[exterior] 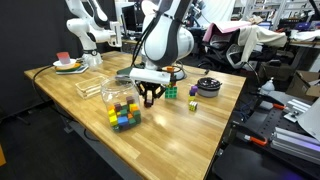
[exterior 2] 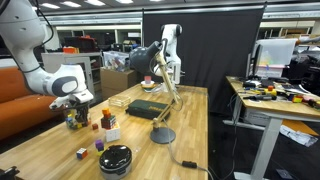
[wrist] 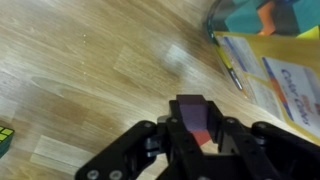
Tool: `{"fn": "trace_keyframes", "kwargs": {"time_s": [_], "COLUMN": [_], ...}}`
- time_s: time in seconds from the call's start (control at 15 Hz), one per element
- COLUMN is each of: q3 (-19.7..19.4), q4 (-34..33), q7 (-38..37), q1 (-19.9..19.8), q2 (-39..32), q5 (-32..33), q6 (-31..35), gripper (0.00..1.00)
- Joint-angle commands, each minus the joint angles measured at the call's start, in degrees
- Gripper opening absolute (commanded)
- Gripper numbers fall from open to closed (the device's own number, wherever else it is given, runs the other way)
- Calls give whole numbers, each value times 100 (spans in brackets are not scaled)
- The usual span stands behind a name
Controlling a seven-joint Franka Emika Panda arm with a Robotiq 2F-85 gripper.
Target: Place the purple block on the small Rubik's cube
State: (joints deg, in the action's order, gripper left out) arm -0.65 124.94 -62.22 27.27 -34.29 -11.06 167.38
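Observation:
My gripper [exterior: 150,99] is low over the table, between the clear jar and the larger Rubik's cube. In the wrist view its fingers [wrist: 196,128] are shut on a small dark block [wrist: 191,108] with a mauve top. The purple block [exterior: 193,90] [exterior 2: 99,145] lies free on the table. The small Rubik's cube [exterior: 193,104] [exterior 2: 82,153] sits close beside it. Both are well apart from the gripper, beyond the larger cube.
The larger Rubik's cube [exterior: 171,93] [exterior 2: 109,124] stands right beside the gripper, and its green edge shows in the wrist view [wrist: 4,140]. The clear jar of coloured blocks [exterior: 123,113] [wrist: 270,15] is close by. A dark bowl [exterior: 208,86] [exterior 2: 116,158] sits near the table edge.

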Motion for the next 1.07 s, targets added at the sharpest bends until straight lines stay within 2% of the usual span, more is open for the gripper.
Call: {"fn": "trace_keyframes", "kwargs": {"time_s": [0.0,0.27,0.6,0.8,1.0], "q3": [371,711,496,485,505], "q4": [505,997,1451,1646,1868], "q7": [215,335,55,12,0], "q1": [-279,-555,-585,-745,-953], "q2": [590,1186,1886,2117,2102], "q5": [-90,-214,190,331,188], "q6": [-151,-662,-1406,-1555,-1302], "gripper": [7,7,7,7,7]}}
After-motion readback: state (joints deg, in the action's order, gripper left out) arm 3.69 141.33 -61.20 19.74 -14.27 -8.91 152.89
